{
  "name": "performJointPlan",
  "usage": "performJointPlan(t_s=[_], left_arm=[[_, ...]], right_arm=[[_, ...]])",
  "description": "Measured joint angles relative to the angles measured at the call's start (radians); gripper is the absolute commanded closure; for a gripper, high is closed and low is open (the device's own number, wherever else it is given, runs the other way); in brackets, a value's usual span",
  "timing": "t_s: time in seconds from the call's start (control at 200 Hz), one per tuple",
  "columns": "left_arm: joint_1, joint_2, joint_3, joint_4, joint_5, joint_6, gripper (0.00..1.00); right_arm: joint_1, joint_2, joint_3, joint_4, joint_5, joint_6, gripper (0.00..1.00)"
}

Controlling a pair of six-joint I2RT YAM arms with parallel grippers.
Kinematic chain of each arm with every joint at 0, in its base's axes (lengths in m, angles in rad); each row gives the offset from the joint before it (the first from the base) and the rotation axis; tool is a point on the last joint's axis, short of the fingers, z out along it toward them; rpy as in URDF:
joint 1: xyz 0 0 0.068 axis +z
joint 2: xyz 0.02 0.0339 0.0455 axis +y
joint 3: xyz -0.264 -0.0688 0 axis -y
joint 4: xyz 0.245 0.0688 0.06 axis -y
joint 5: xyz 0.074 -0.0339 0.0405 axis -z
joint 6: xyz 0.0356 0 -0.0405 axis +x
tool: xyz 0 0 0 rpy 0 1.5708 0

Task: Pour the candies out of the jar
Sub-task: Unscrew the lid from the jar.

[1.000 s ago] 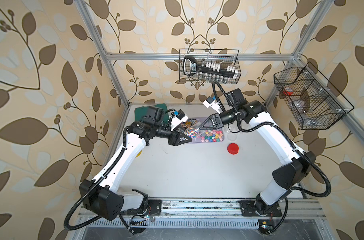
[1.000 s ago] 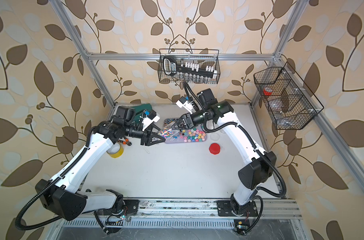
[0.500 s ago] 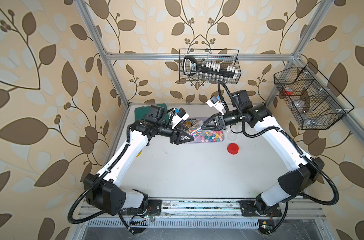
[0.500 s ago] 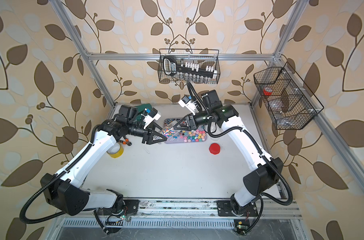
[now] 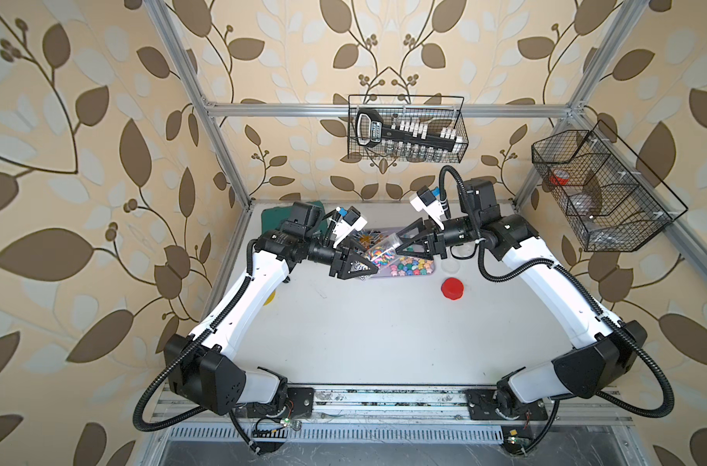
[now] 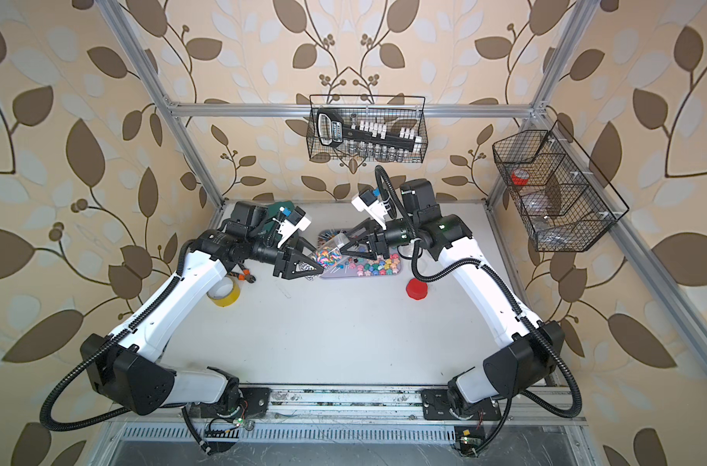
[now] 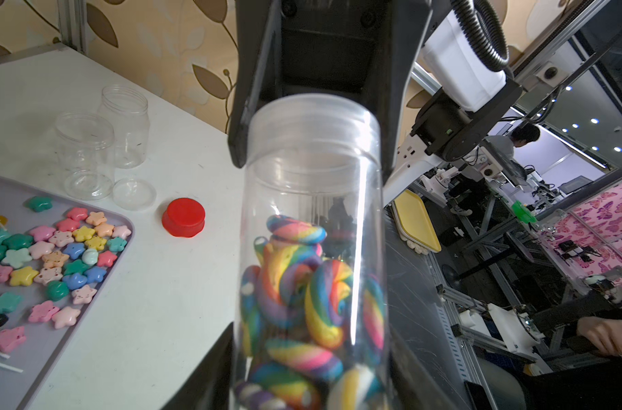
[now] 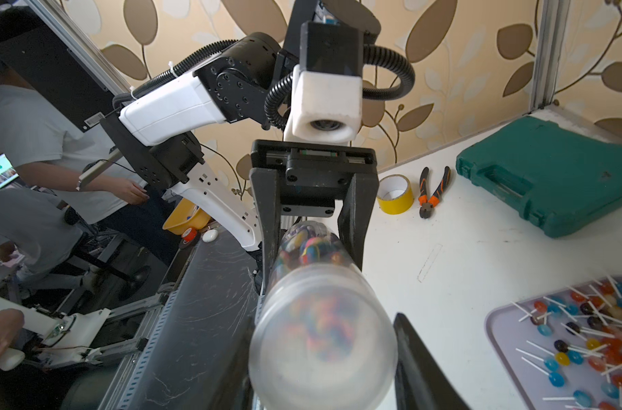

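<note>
1. The jar (image 5: 382, 251) is in the air between the two arms. It lies nearly level over the lilac tray (image 7: 7, 188), above the tray end nearer to the left arm.
2. The left gripper (image 8: 311, 245) has the base end of the jar, and its jaws are clamped on the clear wall from both sides.
3. The right gripper (image 7: 313, 156) is at the opposite end. Its jaws stand on both sides of the frosted cap (image 7: 313, 120) and press on it.
4. Inside the jar, the rainbow-swirled candies (image 7: 302, 294) are gathered at the base end, next to the left jaws.
5. On the tray lie pastel star pieces (image 7: 54, 255), at the end nearer to the right arm. Lollipops (image 8: 586, 340) with thin white sticks lie at the other end.
6. On the desk (image 5: 384, 331), near the tray, sits a red lid (image 5: 452, 289). Two open clear jars (image 7: 86, 156) stand near it, with a clear lid (image 7: 133, 193) just beside them.
7. Beyond the left arm, a yellow tape roll (image 8: 394, 195), orange-handled pliers (image 8: 433, 195) and a green case (image 8: 550, 177) lie on the desk, apart from the tray.
</note>
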Motion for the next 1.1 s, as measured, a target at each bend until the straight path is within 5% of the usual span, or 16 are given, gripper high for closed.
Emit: performJointPlan(t_s=[0.49, 0.855, 1.1], left_arm=[[0.000, 0.019, 0.021, 0.004, 0.093, -0.040, 0.65], [0.000, 0.016, 0.021, 0.032, 0.088, -0.015, 0.65], [0.000, -0.003, 0.021, 0.023, 0.053, 0.031, 0.65]], right_arm=[[-0.001, -0.050, -0.029, 0.054, -0.011, -0.054, 0.64], [0.011, -0.032, -0.023, 0.051, -0.014, 0.026, 0.25], [-0.080, -0.024, -0.020, 0.044, -0.089, 0.098, 0.18]])
